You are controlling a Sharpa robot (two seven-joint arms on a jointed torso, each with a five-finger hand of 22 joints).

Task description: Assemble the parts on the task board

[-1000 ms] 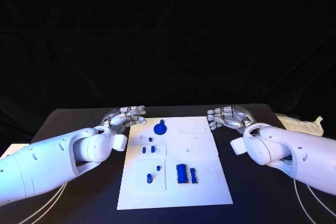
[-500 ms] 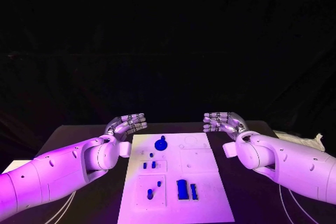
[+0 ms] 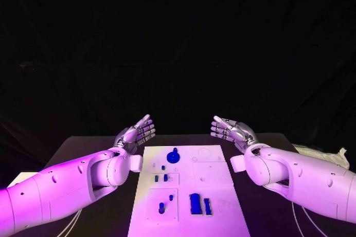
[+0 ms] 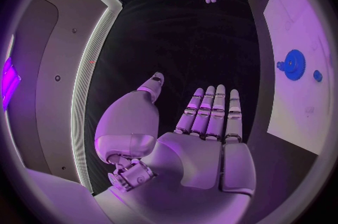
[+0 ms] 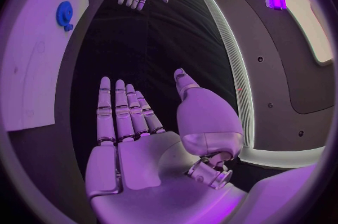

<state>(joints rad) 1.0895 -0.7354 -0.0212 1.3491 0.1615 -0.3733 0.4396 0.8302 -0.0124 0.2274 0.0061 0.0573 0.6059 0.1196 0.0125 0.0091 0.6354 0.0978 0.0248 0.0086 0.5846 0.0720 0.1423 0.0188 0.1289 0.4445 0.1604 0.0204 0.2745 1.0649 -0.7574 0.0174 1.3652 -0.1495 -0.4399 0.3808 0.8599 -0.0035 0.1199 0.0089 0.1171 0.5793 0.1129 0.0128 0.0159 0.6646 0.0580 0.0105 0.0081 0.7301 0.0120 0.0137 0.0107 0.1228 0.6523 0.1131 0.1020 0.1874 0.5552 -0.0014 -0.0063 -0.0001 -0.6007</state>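
Left hand (image 3: 136, 134) and right hand (image 3: 231, 130) hover beyond the task board's (image 3: 215, 196) far corners, fingers straight, holding nothing (palms facing each other); the blue parts, round gear (image 3: 174, 156) included, lie on it.

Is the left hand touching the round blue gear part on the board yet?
Apart. The left wrist view shows the left hand open, with bare table between its fingers and the gear.

Open gap between raised hands (image 3: 136, 134)

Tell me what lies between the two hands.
Nothing: in the head view the stretch between the left hand and right hand is bare, above the task board's far edge.
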